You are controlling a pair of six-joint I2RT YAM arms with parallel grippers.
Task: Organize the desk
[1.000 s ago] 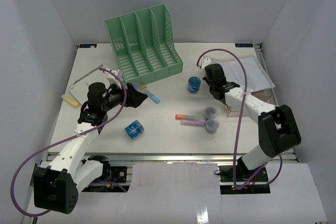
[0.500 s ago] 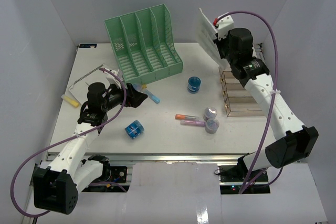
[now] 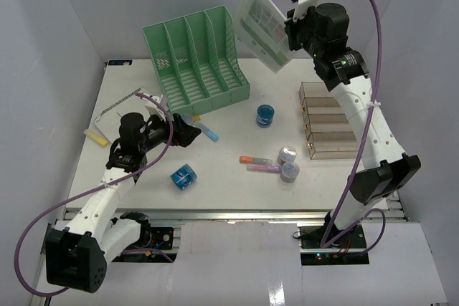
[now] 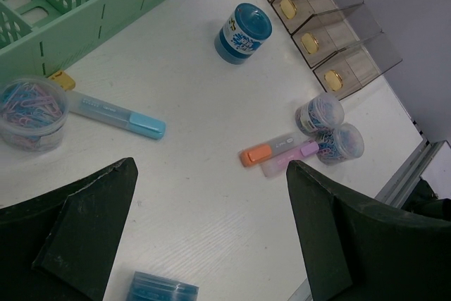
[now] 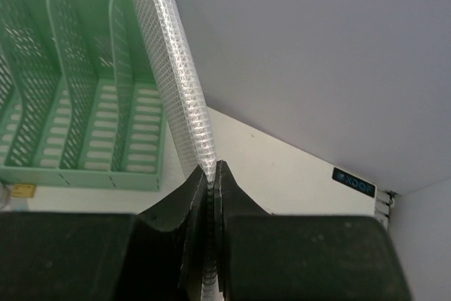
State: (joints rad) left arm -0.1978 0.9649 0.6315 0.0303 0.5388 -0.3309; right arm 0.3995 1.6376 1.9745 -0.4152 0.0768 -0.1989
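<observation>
— while the right gripper (image 3: 287,39) hangs high over the desk (image 3: 222,185), what's it got?
— it's pinched tight on the edge of a white mesh sleeve (image 3: 262,23). sleeve's tilted, up in the air, above and to the right of the green file rack (image 3: 197,55). wrist cam: pads (image 5: 190,202) meet on the sleeve's lower end, rack up-left.
— and the desk?
— flat under both arms, metal rail at the near edge. rack at the back, clear tray (image 3: 330,130) on the right, blue tub (image 3: 265,115) btw them.
— left gripper (image 3: 193,134)?
— over the desk, jaws wide apart, nothing in em. close ahead: a blue highlighter (image 4: 116,113) + a paperclip tub (image 4: 32,112), both near the rack.
— mid-desk?
— orange + purple markers (image 3: 252,159) side by side, right by two small jars (image 3: 287,154). blue box (image 3: 183,176) nearer the rail.
</observation>
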